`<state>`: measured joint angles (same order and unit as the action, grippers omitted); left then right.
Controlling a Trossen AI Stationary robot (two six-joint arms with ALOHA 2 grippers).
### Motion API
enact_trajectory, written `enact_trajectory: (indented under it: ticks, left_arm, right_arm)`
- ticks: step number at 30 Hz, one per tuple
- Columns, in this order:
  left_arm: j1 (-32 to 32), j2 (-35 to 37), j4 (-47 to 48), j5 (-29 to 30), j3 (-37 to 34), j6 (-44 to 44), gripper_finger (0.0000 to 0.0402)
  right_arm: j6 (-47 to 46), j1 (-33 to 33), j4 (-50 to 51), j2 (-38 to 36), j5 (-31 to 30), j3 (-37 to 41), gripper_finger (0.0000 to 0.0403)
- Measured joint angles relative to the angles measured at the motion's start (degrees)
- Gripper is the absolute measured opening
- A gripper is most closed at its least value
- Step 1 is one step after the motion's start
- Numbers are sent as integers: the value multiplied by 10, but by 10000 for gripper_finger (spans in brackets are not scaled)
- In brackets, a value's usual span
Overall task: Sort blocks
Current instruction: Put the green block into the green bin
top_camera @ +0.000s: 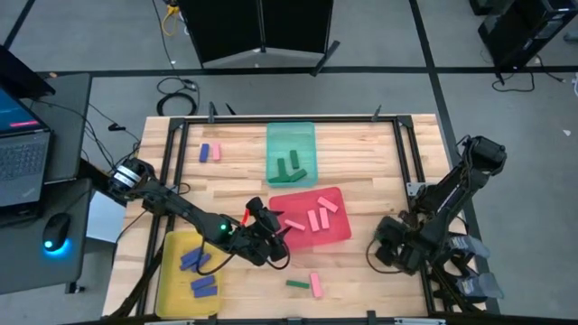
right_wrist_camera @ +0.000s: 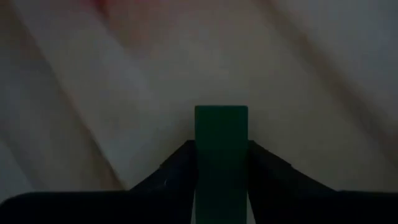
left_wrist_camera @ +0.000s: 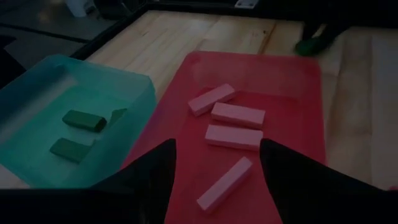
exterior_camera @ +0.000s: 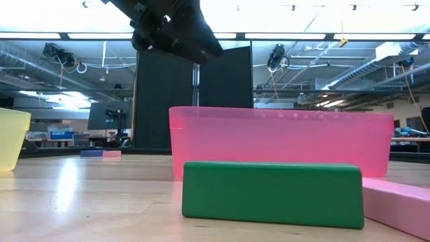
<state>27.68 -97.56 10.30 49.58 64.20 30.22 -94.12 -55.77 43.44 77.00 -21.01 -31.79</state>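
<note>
- hovering at the near-left edge of the red tray [top_camera: 339,236], your left gripper [top_camera: 278,242] has its fingers spread apart with nothing between them.
- your right gripper [right_wrist_camera: 221,152] sits low by the table's right edge — clenched on a green block [right_wrist_camera: 221,158].
- four pink blocks [left_wrist_camera: 234,115] lie in the red tray, three green ones in the teal tray [top_camera: 291,137], four blue in the yellow tray [top_camera: 172,289].
- loose blocks remain on the wood: a green [top_camera: 297,283] and a pink [top_camera: 316,285] near the front edge, a blue-and-pink pair [top_camera: 209,153] at the far left.

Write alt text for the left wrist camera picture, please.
Four pink blocks lie loose in a red tray, seen between the left gripper's two open dark fingers. Beside it, a teal tray holds green blocks.
</note>
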Motion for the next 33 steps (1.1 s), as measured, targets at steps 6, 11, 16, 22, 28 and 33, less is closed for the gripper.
enact_trajectory:
  ticks: [6,11,16,22,28,33]
  left_arm:
    - [2,1,-96,0,0,-59,239]
    - [9,6,-195,-2,5,-141,239]
    - [19,31,-203,-3,27,-196,239]
    - [39,66,-179,10,28,-210,238]
    - [83,78,-157,51,28,-210,238]
    - [100,76,-134,72,28,-184,238]
  right_arm:
    - [97,40,13,-16,-112,-63,118]
    - [249,103,14,-27,-202,-135,118]
    - [465,209,-43,-27,-297,-207,118]
    - [788,389,-300,-27,-194,-219,118]
    - [882,580,-467,-21,40,-219,118]
    - [877,696,-524,27,144,-219,118]
